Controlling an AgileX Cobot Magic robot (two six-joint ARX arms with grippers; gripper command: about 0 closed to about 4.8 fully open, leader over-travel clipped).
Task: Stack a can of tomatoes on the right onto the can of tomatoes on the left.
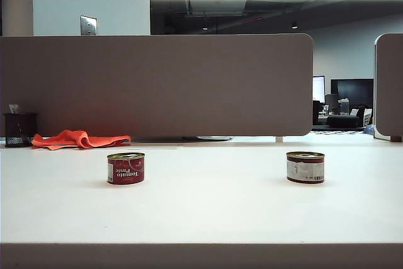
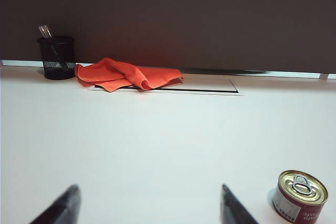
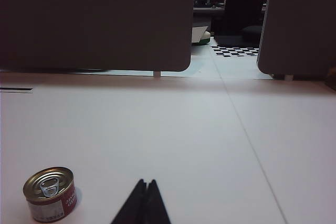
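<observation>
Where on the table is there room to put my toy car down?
The widest bare patch lies between the left tomato can and the right tomato can. The near table edge is bare too. The back left is crowded: orange cloth, black mesh cup. The left gripper is open, the right gripper shut.

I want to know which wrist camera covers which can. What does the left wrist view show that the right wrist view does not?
Only the left wrist view: the orange cloth, the black pen holder, the left can, and the left tool, open. Only the right wrist view: the right can, the checkered sheet, and the right tool, shut. Both: the white table and the grey partition.
</observation>
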